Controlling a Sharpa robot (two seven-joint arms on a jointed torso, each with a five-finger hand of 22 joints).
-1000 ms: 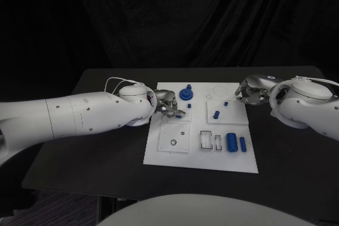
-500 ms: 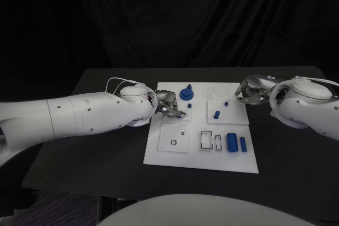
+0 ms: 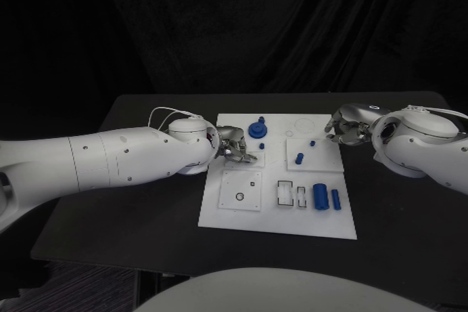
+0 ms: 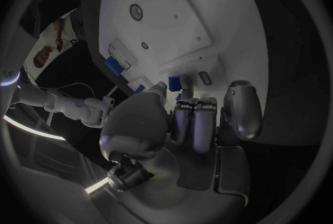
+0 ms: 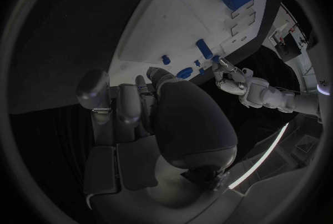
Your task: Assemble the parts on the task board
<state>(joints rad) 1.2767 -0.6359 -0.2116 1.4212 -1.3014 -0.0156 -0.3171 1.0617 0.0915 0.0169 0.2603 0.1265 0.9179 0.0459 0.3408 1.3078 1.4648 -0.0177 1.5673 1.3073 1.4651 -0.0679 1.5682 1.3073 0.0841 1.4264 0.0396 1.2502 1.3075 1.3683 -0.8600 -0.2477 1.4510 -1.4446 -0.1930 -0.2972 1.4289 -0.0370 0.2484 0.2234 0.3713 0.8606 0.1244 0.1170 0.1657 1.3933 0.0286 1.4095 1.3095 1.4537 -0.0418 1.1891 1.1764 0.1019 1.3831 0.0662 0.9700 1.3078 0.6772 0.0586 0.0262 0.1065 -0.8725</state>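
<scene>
Fingers (image 4: 197, 124) of the left hand (image 3: 230, 147) are curling down together over the left edge of the board (image 3: 278, 225), tips reaching toward a small blue peg (image 4: 186, 80) there; whether they are actually pinching it I cannot tell, since in the head view the hand is covering the spot. Fingers (image 5: 128, 103) of the right hand (image 3: 348, 126) are curling inward at the board's far right corner, and whether anything sits inside them I cannot tell either.

Just right of the left hand, a blue knob (image 3: 256, 128) is standing at the far side of the board. Farther right, small blue pieces (image 3: 300, 157) are standing on a raised square plate. At the near right, a blue cylinder (image 3: 320, 196) and a blue bar (image 3: 335, 199) are lying side by side next to rectangular slots. A square plate with a ring hole (image 3: 240, 198) is lying at the near left. The black surface (image 3: 127, 210) is carrying the board.

Judging from this, the left hand is working on a small part at the left edge. The risk lies in the small size of the peg: a loose pinch could let it tip or roll away across the board. The left hand is also crowding the knob, so a sideways move could knock it.
</scene>
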